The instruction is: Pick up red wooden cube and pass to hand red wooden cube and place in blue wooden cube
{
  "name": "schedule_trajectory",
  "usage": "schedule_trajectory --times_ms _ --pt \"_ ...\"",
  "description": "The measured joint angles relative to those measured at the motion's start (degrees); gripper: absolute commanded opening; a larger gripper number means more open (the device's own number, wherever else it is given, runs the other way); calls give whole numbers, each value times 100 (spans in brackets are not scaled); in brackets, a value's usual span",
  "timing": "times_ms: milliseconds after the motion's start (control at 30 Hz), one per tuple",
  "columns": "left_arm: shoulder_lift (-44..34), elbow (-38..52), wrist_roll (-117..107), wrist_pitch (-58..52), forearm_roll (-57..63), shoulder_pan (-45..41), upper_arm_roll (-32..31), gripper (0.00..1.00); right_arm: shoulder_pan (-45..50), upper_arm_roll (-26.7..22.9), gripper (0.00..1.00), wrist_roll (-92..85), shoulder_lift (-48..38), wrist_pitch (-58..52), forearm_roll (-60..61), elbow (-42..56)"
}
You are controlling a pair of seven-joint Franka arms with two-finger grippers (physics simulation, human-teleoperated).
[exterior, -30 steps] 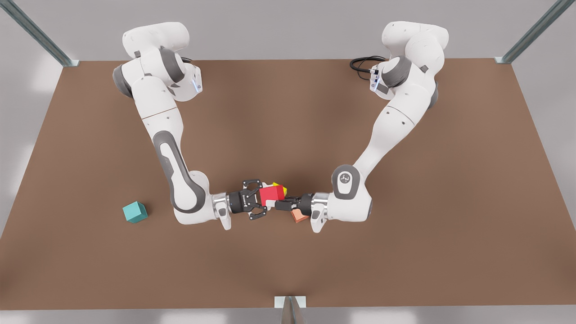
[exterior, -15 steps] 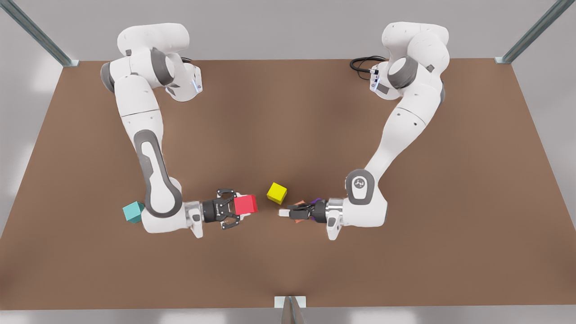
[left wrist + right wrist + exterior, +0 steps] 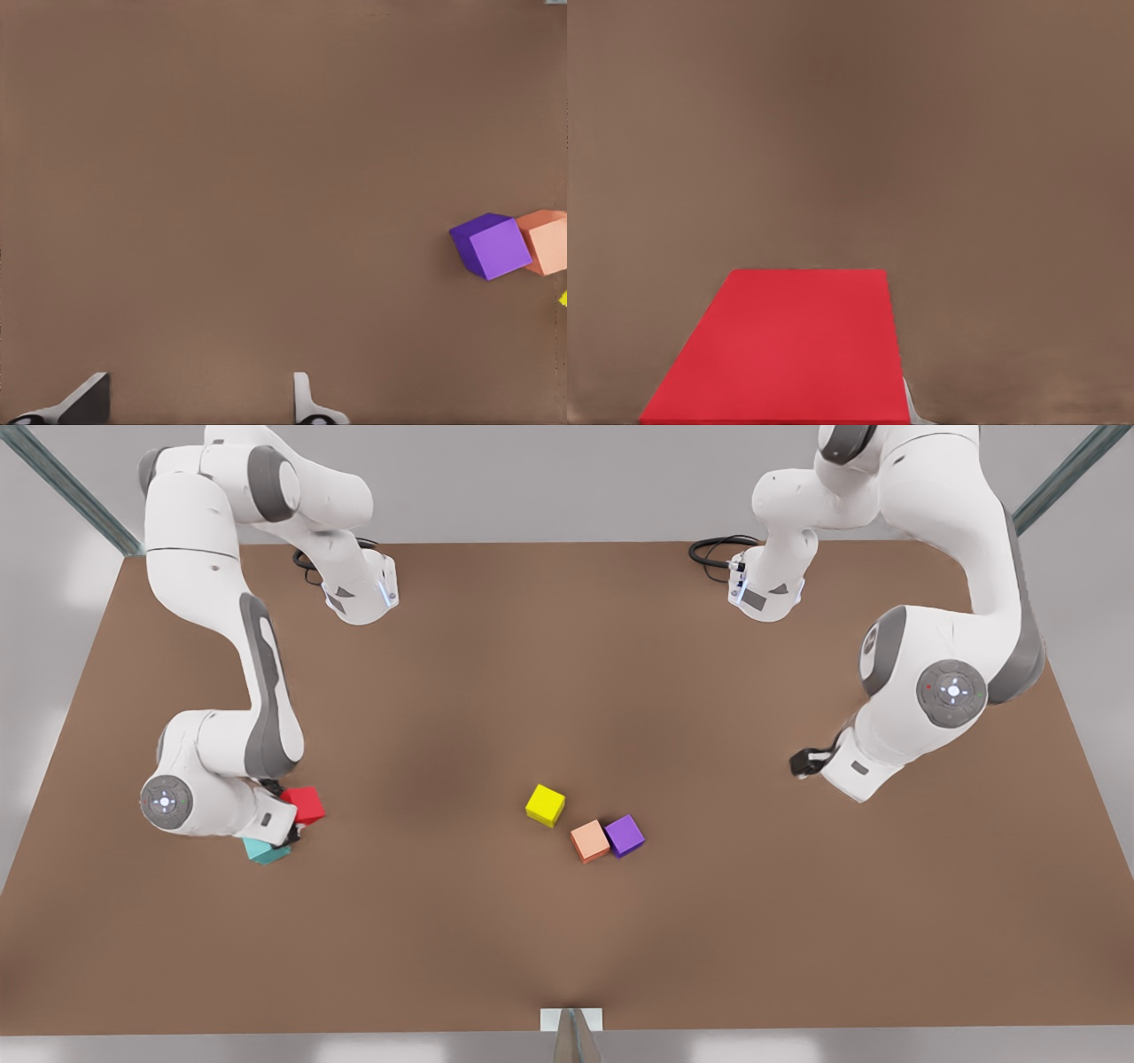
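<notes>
The red wooden cube [image 3: 306, 803] is held in my right gripper [image 3: 295, 817], on the arm at the front view's left, low over the table. In the right wrist view the red wooden cube [image 3: 788, 345] lies between the fingers, with one fingertip [image 3: 911, 409] showing beside it. The teal blue wooden cube [image 3: 264, 853] sits just beside and below it, partly hidden by the wrist; I cannot tell whether the two cubes touch. My left gripper [image 3: 803, 762] hangs raised at the front view's right. In the left wrist view it [image 3: 195, 407] is open with nothing between its fingers.
A yellow cube [image 3: 545, 804], a salmon-orange cube [image 3: 589, 841] and a purple cube [image 3: 625, 835] lie near the table's middle. The purple cube [image 3: 492, 246] and orange cube [image 3: 547, 241] also show in the left wrist view. Black cables [image 3: 713, 549] lie at the back.
The left gripper let go of the red cube and drew back up to the front view's right. The right arm carried the cube to the front view's left, next to the teal cube.
</notes>
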Motion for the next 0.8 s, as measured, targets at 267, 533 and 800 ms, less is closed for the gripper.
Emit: schedule_trajectory --times_ms 267,533,800 --pt "537 587 184 -724 -66 369 66 100 -685 -160 72 -375 99 537 -424 -38" --pt "552 619 304 -891 -67 374 61 100 -829 -156 72 -632 397 1429 -482 -296" --pt "551 619 379 -933 -62 366 61 100 -830 -128 73 -847 568 2313 -432 -643"
